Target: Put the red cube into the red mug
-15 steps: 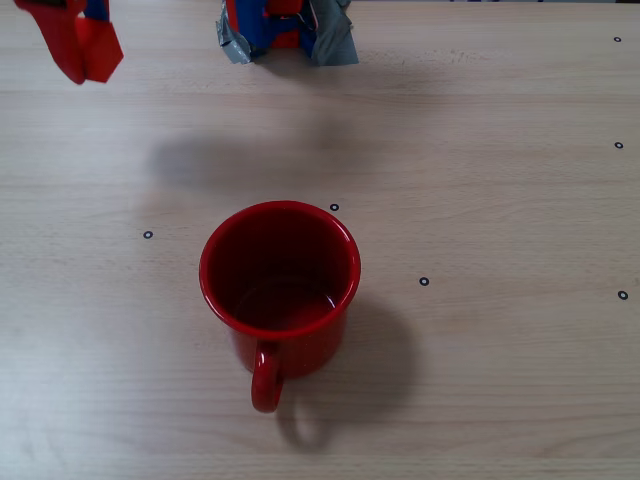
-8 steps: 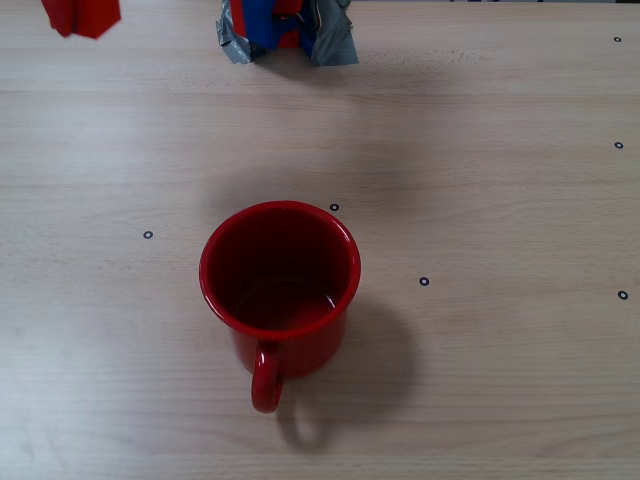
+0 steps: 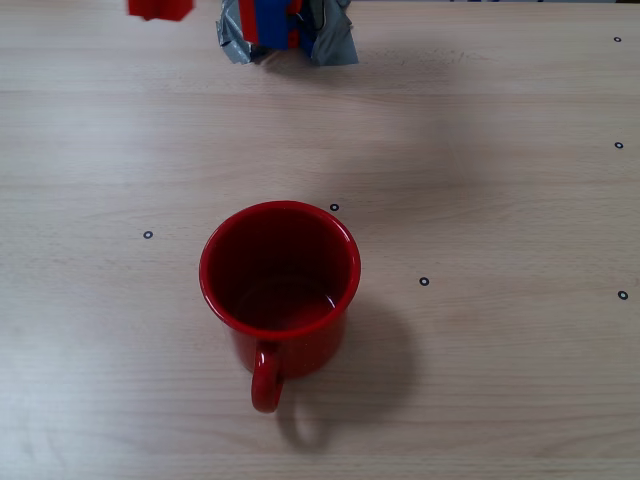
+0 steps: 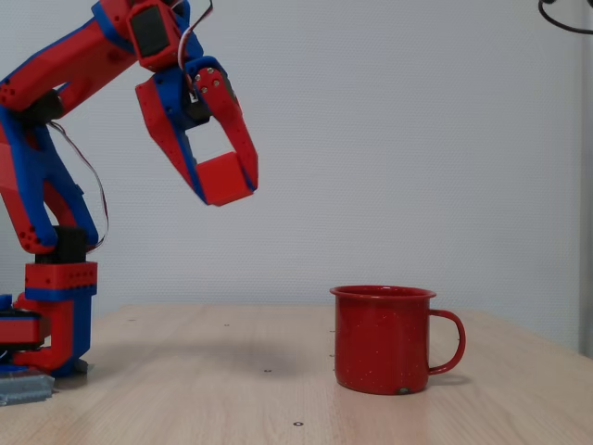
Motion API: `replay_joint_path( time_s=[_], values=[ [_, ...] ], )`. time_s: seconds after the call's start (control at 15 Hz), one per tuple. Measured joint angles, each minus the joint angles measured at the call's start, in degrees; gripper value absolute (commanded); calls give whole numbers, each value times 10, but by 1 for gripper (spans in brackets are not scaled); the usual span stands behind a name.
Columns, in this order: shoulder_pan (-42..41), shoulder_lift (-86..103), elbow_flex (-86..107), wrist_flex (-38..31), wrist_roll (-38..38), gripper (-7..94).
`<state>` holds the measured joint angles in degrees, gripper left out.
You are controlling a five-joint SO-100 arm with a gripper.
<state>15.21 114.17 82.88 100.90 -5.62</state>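
In the side-on fixed view we saw the gripper (image 4: 227, 181) high in the upper left of the frame, well above the desk (image 4: 232, 389), its two fingers closed around the red cube (image 4: 222, 179), which sat pinched between their tips. The red-and-blue arm (image 4: 56, 111) rose from its base at the left edge of that frame and bent over toward the centre. The red mug (image 4: 382, 338) stood upright on the desk in the lower right of centre, its handle pointing to the right edge of the frame, well apart from the gripper and lower than it.

In the overhead fixed view we found the red mug (image 3: 280, 285) near the middle of the frame, mouth open upward, its handle toward the bottom edge. Only a small red piece (image 3: 160, 8) showed at the top edge, upper left of centre; we could not tell cube from finger there. The arm's base (image 3: 285, 28), with grey tape around it, sat at the top centre.
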Motion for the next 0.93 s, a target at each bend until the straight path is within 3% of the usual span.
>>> replay_joint_path(
  time_s=[0.53,0.93],
  values=[
    [-151,-58,2,-26,48,0],
    [-163,-282,-212,-43,49,0]
  ],
)
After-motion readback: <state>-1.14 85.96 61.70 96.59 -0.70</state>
